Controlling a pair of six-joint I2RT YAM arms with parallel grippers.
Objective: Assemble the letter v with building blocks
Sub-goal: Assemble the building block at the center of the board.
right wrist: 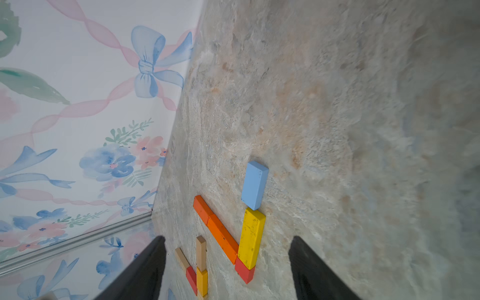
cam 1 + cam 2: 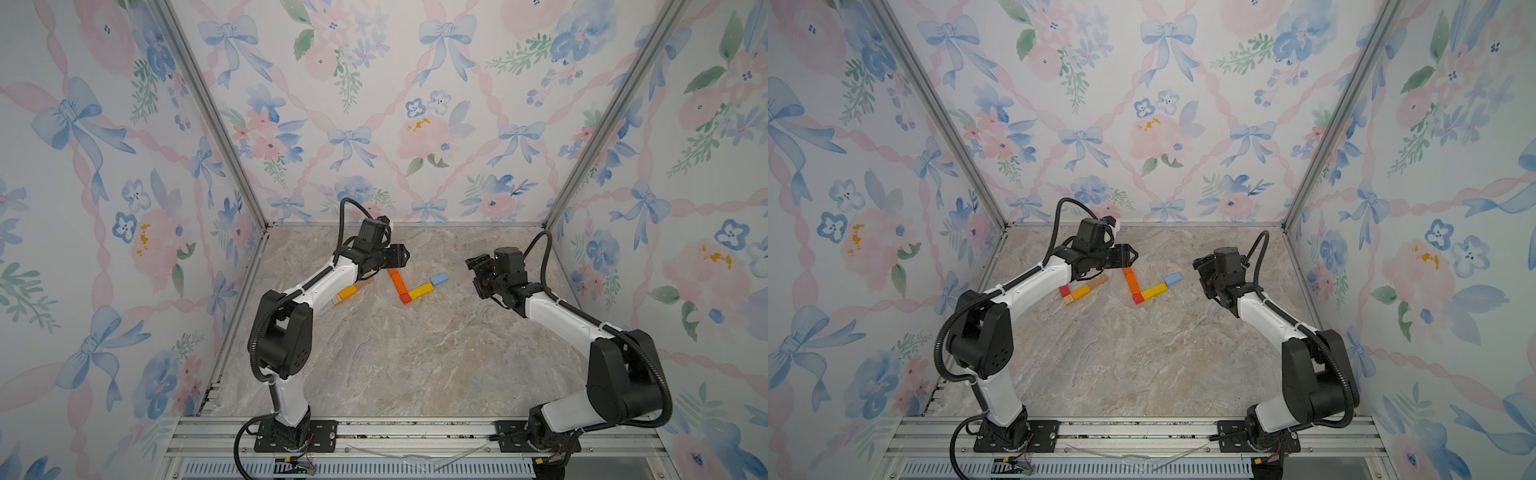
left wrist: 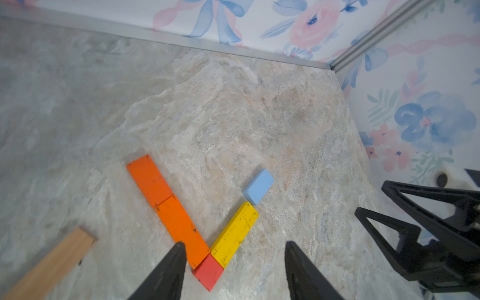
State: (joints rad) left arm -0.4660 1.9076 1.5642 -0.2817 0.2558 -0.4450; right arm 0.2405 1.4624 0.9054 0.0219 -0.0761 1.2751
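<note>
Building blocks lie flat on the marble floor in a V. Two orange bars (image 2: 396, 279) (image 3: 166, 202) make one arm. A red square (image 2: 405, 298) (image 3: 208, 272) sits at the tip. A yellow bar (image 2: 422, 290) (image 3: 235, 232) and a light blue block (image 2: 439, 279) (image 3: 259, 186) make the other arm, the blue one slightly askew. My left gripper (image 2: 400, 255) (image 3: 235, 243) hovers open over the V's orange arm and holds nothing. To the right of the V, my right gripper (image 2: 473, 266) (image 1: 227, 237) is also open and empty.
A group of spare blocks (image 2: 1084, 289) in natural wood, yellow-orange and red lies left of the V, partly under the left forearm (image 2: 328, 278). Floral walls close in the back and both sides. The right gripper's fingers (image 3: 428, 228) show in the left wrist view.
</note>
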